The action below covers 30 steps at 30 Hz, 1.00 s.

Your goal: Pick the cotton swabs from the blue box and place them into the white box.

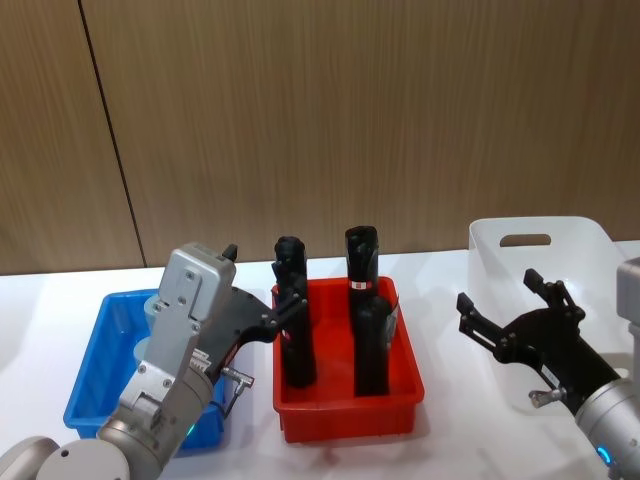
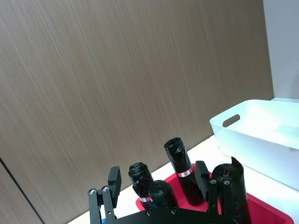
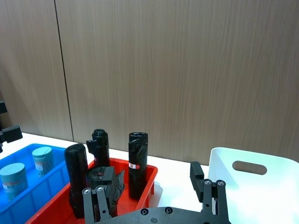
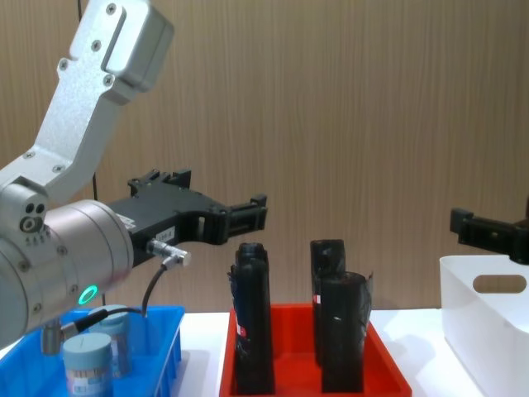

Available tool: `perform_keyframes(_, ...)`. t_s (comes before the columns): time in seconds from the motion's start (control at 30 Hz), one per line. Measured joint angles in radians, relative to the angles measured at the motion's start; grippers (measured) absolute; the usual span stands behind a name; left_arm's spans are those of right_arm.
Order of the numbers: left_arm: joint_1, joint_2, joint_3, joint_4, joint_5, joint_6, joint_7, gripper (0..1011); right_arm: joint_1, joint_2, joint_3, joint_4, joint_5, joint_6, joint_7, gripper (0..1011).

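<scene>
Fingers on my left gripper (image 1: 264, 277) spread wide and empty, raised where the blue box (image 1: 95, 350) meets the red bin (image 1: 400, 390). My right gripper (image 1: 500, 290) gapes empty at the white box (image 1: 580, 235) rim. Left wrist: black cylinders (image 2: 177, 163) ahead. Right wrist: two cotton swabs (image 3: 42, 158) upright in the blue box. Chest: swabs below my left gripper.

Backdrop ahead of me: wall (image 1: 350, 110) of brown wood-grain panels, grain running vertically, matte, evenly lit. One thin dark seam (image 1: 117, 140) runs down between panels on my left, slanting in the head view. From my left wrist, a plain pale wall section (image 2: 282, 46) adjoins the panels. Surface (image 1: 440, 300) below: white, smooth, meeting the wall's foot.
</scene>
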Motion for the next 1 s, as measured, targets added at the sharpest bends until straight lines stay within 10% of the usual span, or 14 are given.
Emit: perform_keyframes(1.0, -0.003, 0.000, -0.003, 0.006, 0.001, 0.004, -0.005, 1004, 0.000, 0.000, 0.000, 0.000, 0.000, 0.000, 0.000, 1002)
